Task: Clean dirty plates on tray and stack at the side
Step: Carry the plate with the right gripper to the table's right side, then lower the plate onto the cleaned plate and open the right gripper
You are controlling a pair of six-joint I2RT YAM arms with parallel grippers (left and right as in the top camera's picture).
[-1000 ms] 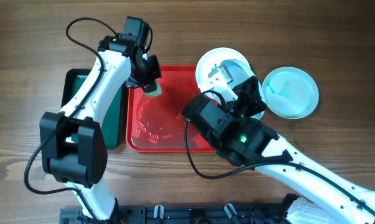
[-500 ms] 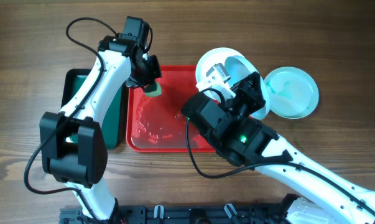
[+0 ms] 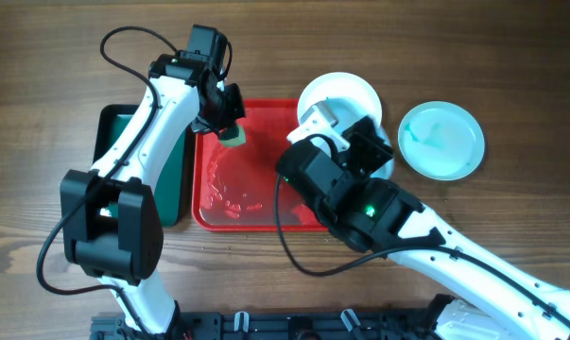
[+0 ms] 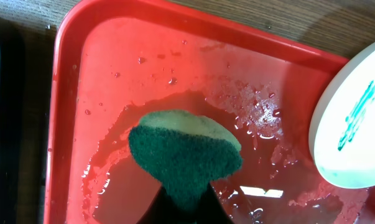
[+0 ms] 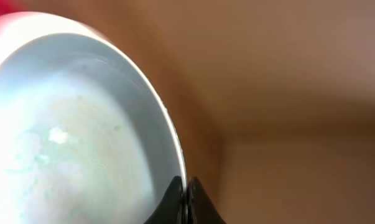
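The right gripper [image 5: 186, 200] pinches the rim of a smeared plate [image 5: 81, 130] at the red tray's [image 3: 251, 219] 1 o'clock corner. The left gripper [image 4: 186, 205] is clamped on a green sponge [image 4: 184, 155] above the wet tray floor, with the plate at its 3 o'clock. A second plate [image 3: 441, 140] lies on open table [image 3: 511, 57] farther right. A dark green tray [image 3: 178, 194] flanks the 9 o'clock side.

My right arm [image 3: 360, 203] and plate [image 3: 336, 90] block the red tray's [image 3: 237, 184] right side. Its left lies open, bar my sponge [image 3: 233, 135] at the far-left corner.

A brown wood-grain surface [image 3: 511, 57] fills the scene, evenly lit, with a black rail [image 3: 266, 326] along its near edge.
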